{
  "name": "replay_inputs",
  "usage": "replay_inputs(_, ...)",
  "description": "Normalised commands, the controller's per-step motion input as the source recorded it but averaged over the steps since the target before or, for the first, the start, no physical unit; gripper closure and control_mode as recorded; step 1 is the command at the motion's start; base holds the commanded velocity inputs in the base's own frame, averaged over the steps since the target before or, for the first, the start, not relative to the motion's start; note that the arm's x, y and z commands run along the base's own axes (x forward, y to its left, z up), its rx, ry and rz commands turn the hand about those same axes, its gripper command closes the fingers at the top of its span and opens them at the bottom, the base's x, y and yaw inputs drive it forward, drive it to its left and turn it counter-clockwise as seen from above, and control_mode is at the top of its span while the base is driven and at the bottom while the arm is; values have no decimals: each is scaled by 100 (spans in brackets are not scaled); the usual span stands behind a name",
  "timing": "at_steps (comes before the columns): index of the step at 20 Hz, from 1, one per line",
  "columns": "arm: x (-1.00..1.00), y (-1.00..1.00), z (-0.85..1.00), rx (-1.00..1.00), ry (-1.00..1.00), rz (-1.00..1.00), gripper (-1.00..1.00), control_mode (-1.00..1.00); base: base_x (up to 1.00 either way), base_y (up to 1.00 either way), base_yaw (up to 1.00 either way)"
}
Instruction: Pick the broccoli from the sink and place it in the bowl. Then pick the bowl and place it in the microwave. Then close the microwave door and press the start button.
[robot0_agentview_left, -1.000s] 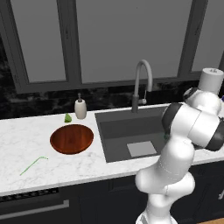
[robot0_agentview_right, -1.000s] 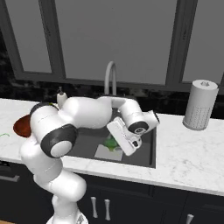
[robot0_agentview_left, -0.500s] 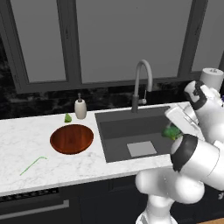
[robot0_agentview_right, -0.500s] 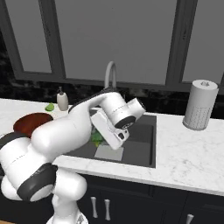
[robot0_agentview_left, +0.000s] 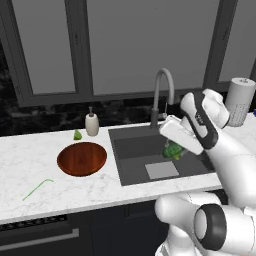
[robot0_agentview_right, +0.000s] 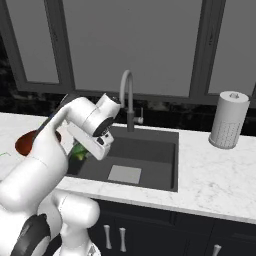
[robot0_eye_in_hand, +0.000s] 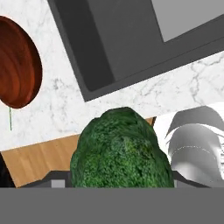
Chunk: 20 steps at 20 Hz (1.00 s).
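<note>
I've got the worktop (robot0_agentview_left: 75, 190) in white marble with the sink (robot0_agentview_left: 132, 167) set into it, faucet (robot0_agentview_left: 162, 87) behind. The arm reaches across the basin from the right. Bowl (robot0_agentview_left: 82, 159) sits on the worktop left of the sink, near the soap bottle (robot0_agentview_left: 91, 123) and a small green cone (robot0_agentview_left: 77, 134). A thin green stick (robot0_agentview_left: 37, 189) lies near the front edge, well clear of the bowl.

Gripper (robot0_agentview_left: 175, 149) is closed on the broccoli (robot0_agentview_left: 173, 150); the floret hangs above the sink, off the basin floor, toward its right half. In the hand view the broccoli (robot0_eye_in_hand: 121, 151) sits right at the fingertips, with the sink edge and bowl (robot0_eye_in_hand: 18, 65) beyond.

Risks from here, as I judge them:
- The head is bumpy and soft, so the grip may be shallow. A fast swing left could shake it loose back into the sink.
- Travelling low, the broccoli could clip the sink rim.
- Bowl is shallow. Release too high or off-centre and the floret bounces or rolls out.
- A low approach could nudge the bowl toward the soap bottle.
</note>
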Motion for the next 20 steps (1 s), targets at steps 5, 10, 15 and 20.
replay_inputs(5, 13, 100, 19, -22, 19, 2, 100, -100, 0, 0, 0)
replay_inputs(10, 32, 100, 3, -21, 17, 1, 100, -100, 0, 0, 0)
replay_inputs(15, 50, 97, 0, -16, 14, 0, 100, -100, 0, 0, 0)
replay_inputs(20, 23, 44, -24, -7, 6, 5, 100, -100, 0, 0, 0)
